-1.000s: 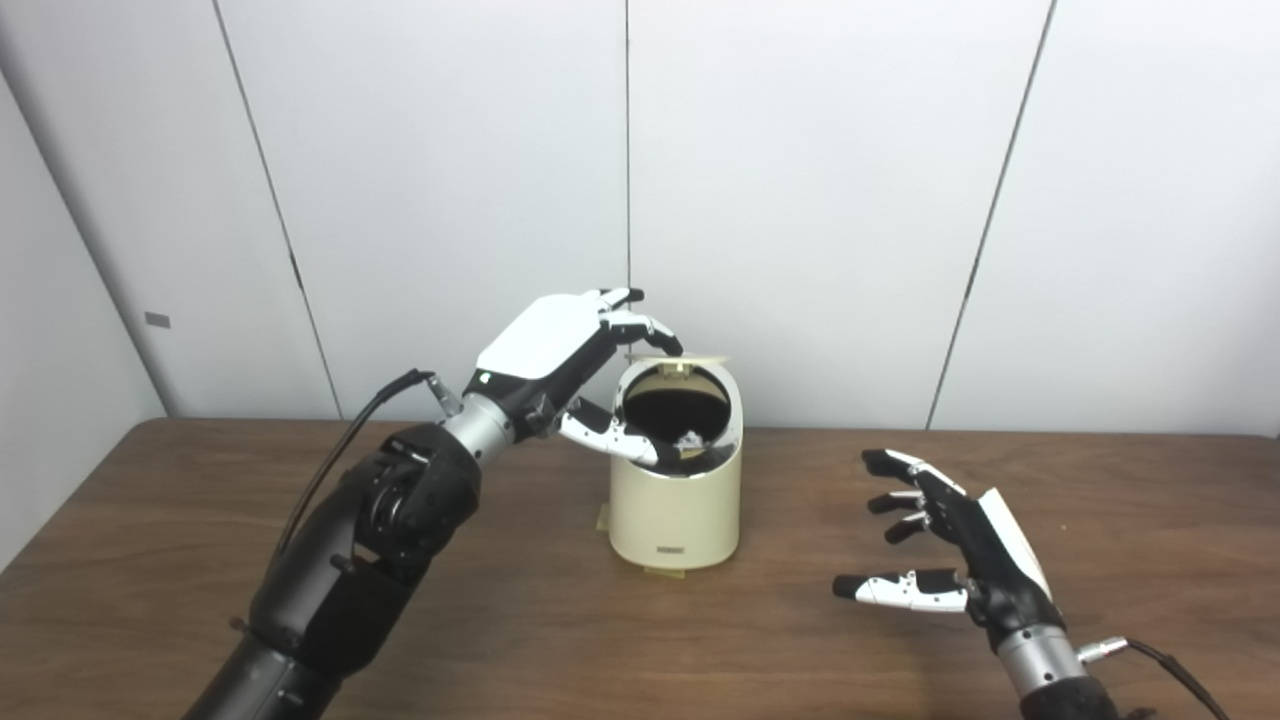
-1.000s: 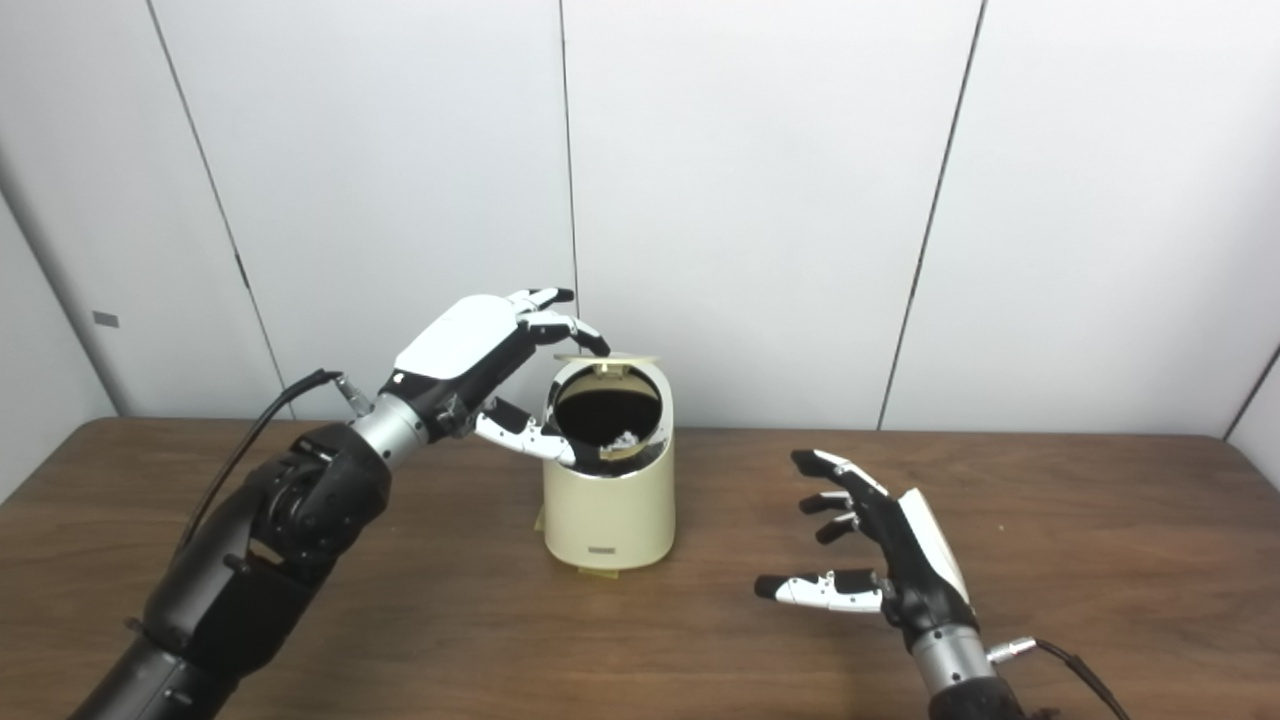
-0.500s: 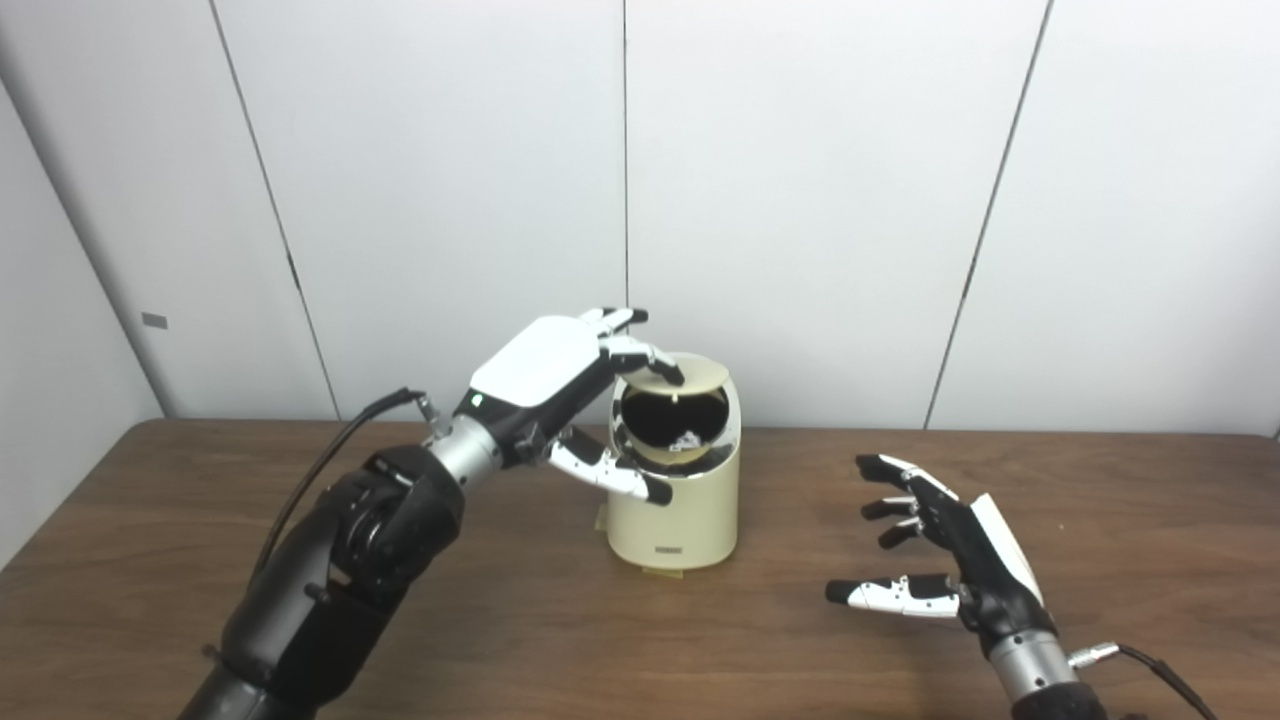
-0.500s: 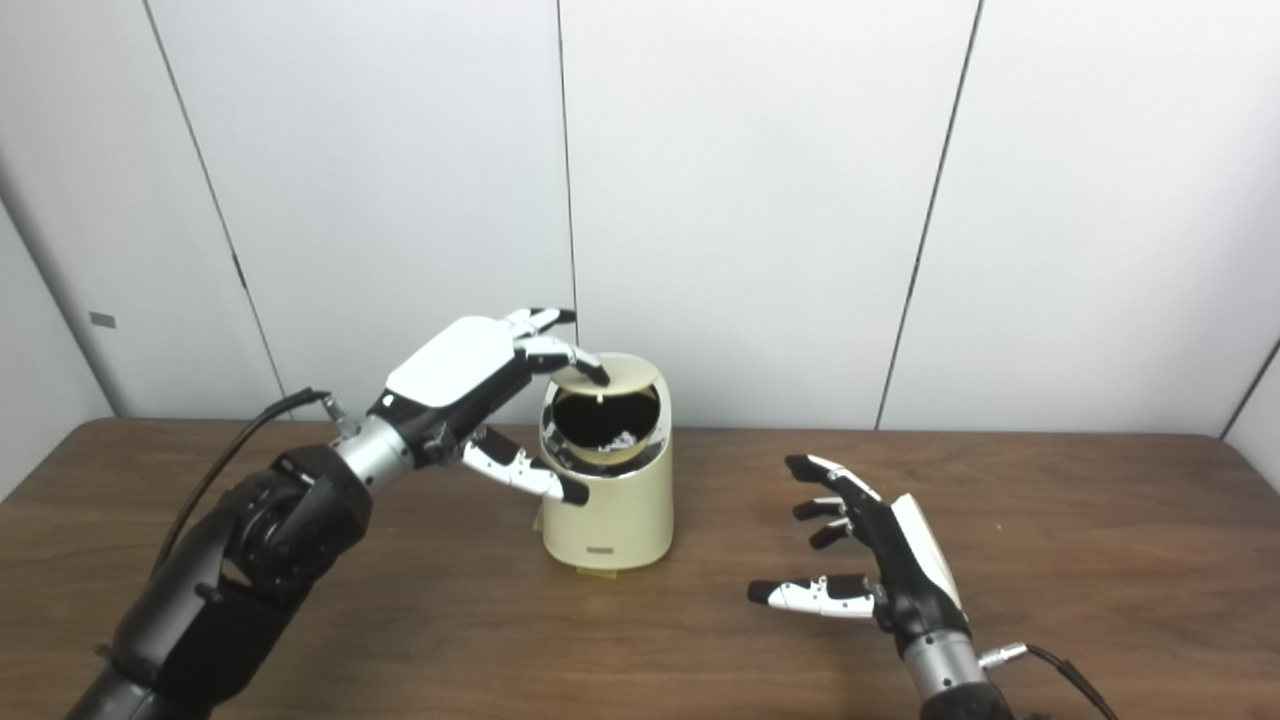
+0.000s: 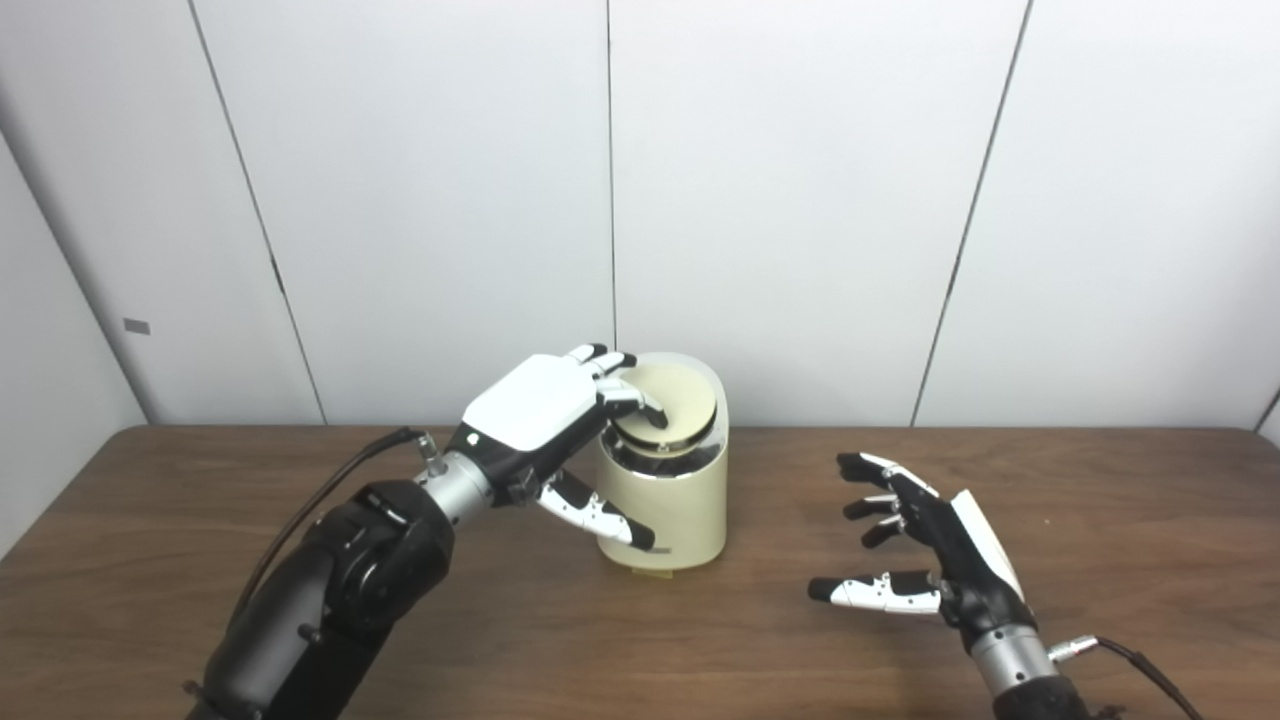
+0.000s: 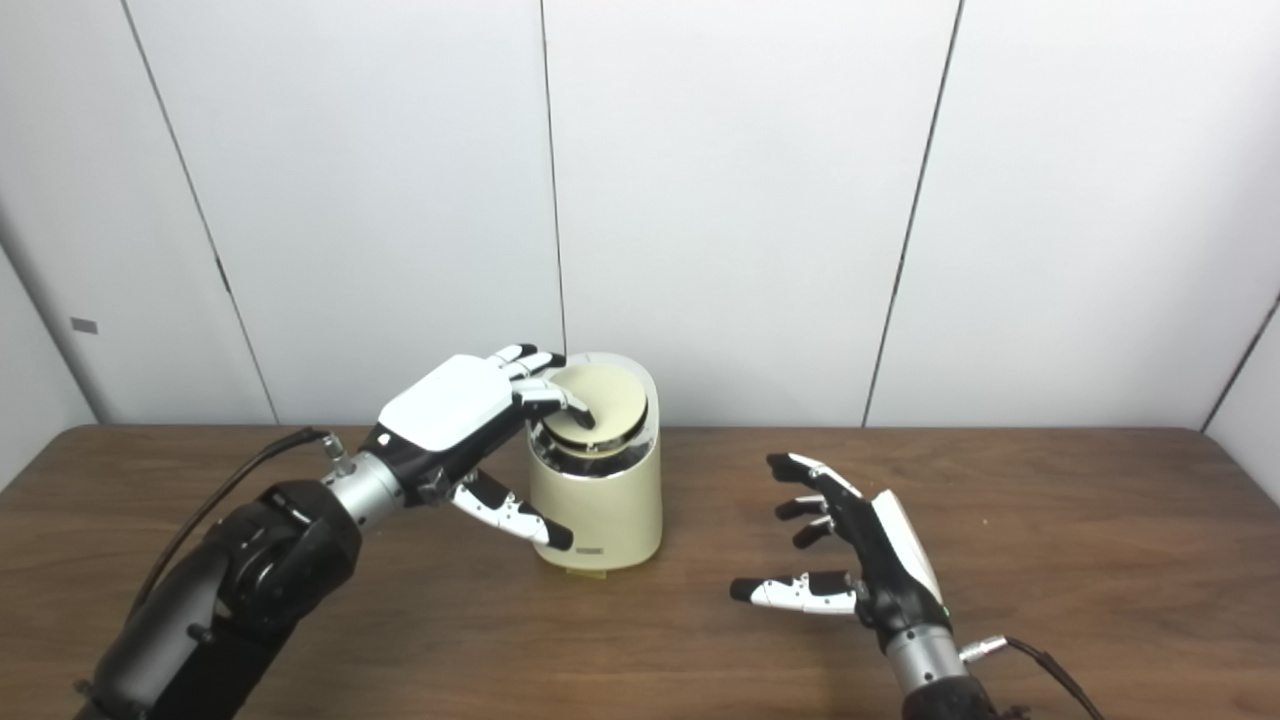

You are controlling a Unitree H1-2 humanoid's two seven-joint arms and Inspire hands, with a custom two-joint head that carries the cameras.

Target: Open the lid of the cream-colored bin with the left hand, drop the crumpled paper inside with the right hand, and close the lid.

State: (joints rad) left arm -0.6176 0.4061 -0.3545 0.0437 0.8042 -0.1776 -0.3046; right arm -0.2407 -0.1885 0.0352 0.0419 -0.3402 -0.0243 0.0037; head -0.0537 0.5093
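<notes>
Pressing down, left hand (image 5: 545, 410) fingertips now rest on lid (image 5: 672, 396) — nearly shut vs half-open 0.5 s ago; paper inside bin (image 5: 668, 490), frame centre. Right hand (image 5: 930, 560) idle, splayed, empty.

So the desk (image 5: 250, 620) is a dark brown wood-grain top, runs pretty much the full width of both views and butts right up against the white panel wall (image 5: 800, 200) at the back. Only thing actually sitting on it is the cream-colored bin (image 5: 672, 505), roughly middle, a bit toward the back edge. It stands upright with its lid (image 5: 672, 398) lying down on top. There's a little yellowish tab or pad (image 5: 655, 570) poking out from under the front of its base, flat on the wood. Can't tell what that bit is.
</notes>
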